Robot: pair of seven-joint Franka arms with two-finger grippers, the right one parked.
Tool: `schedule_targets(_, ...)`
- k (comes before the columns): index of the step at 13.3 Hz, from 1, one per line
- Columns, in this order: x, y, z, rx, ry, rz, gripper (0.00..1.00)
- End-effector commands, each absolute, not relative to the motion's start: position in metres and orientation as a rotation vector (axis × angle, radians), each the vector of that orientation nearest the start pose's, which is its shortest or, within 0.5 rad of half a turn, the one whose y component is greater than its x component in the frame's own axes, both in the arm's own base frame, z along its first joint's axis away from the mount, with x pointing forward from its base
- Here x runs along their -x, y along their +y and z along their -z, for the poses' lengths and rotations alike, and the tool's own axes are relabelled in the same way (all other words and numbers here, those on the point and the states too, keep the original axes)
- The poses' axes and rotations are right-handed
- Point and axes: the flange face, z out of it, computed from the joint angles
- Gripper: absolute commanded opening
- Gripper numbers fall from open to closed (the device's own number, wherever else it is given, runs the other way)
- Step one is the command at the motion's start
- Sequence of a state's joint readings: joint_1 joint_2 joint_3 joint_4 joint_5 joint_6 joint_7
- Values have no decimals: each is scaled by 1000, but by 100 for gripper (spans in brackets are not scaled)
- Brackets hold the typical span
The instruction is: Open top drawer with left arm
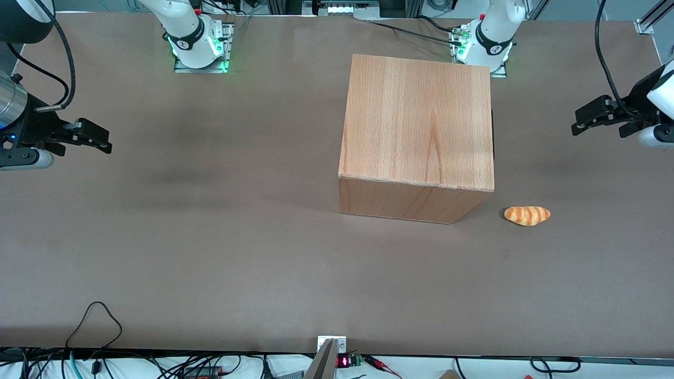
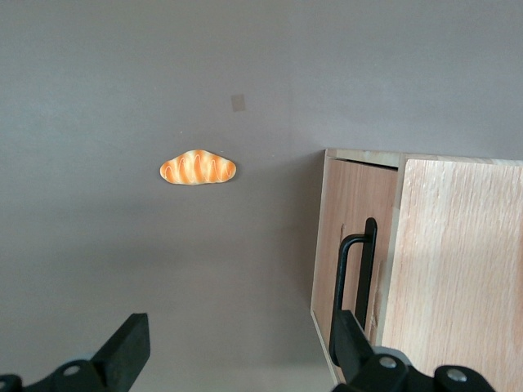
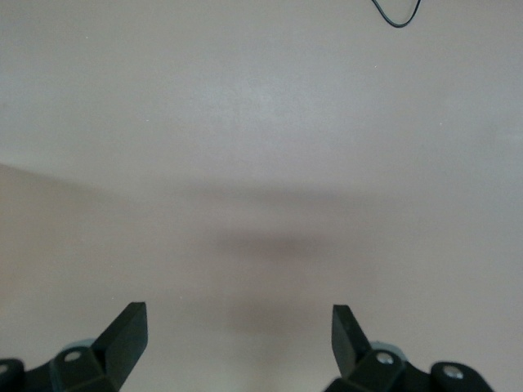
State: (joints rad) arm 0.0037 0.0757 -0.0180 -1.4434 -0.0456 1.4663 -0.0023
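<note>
Brown table (image 1: 210, 237) all I see around me. Gripper (image 1: 579, 125) hanging above working arm's end, fingers (image 2: 131, 347) spread wide, holding nothing, well apart from cabinet (image 1: 416, 131). Wrist cam shows drawer (image 2: 351, 237) front with black handle (image 2: 351, 269), looks just cracked out. Bread roll (image 1: 527, 215) on table near cabinet, nearer front camera than gripper.
</note>
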Motion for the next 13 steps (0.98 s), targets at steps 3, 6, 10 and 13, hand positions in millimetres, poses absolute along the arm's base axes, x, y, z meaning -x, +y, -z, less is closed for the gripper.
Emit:
schedule_targets(3,-560,-12,-634,3170,9,-95,100)
schedule_targets(6,-567,-15,-624,3181,12,-125,100)
schedule_targets(10,-575,-25,-599,3223,46,-224,100)
schedule_targets(13,-579,-30,-580,3219,44,-323,100)
